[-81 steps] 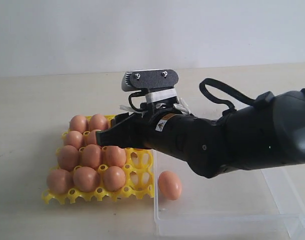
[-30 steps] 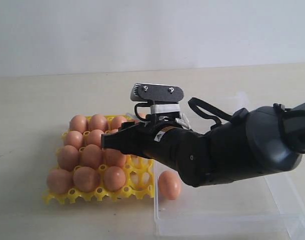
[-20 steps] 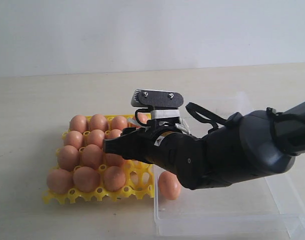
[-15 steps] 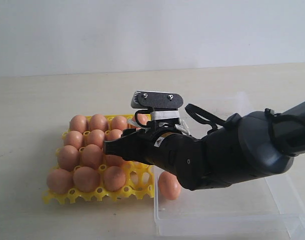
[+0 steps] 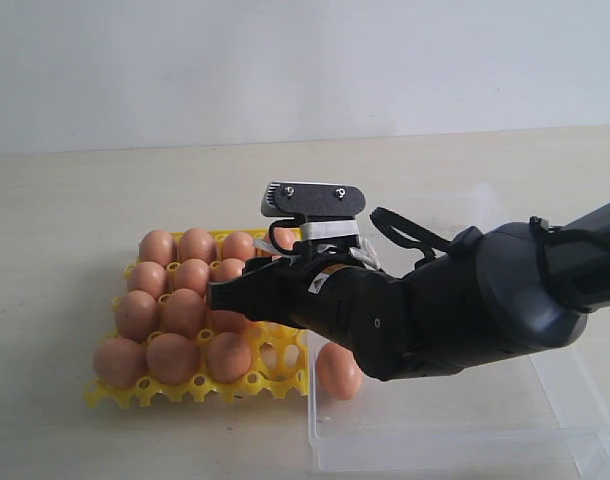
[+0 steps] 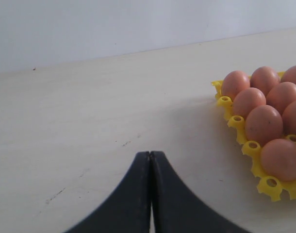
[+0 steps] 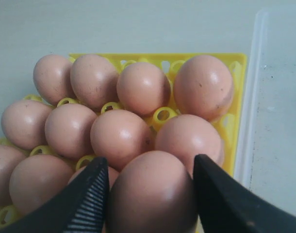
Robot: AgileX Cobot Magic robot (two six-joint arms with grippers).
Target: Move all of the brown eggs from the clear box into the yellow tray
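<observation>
The yellow tray (image 5: 199, 386) carries several brown eggs (image 5: 173, 356) in its cups. My right gripper (image 5: 230, 295) hovers low over the tray's right-hand side, next to the clear box (image 5: 465, 440). In the right wrist view the right gripper (image 7: 150, 162) is shut on a brown egg (image 7: 153, 196), with the filled cups of the tray (image 7: 235, 63) just beyond it. One brown egg (image 5: 339, 370) lies in the clear box near its left wall. My left gripper (image 6: 150, 154) is shut and empty above bare table, to one side of the tray (image 6: 267, 183).
The right arm's dark bulk (image 5: 455, 310) hangs over the clear box and hides most of its inside. The box wall (image 7: 257, 73) runs right beside the tray edge. Bare beige table (image 6: 90, 121) surrounds the tray.
Over the last second my right gripper has sunk a little and drifted slightly right over the tray with the egg. In the last half second nothing has moved.
</observation>
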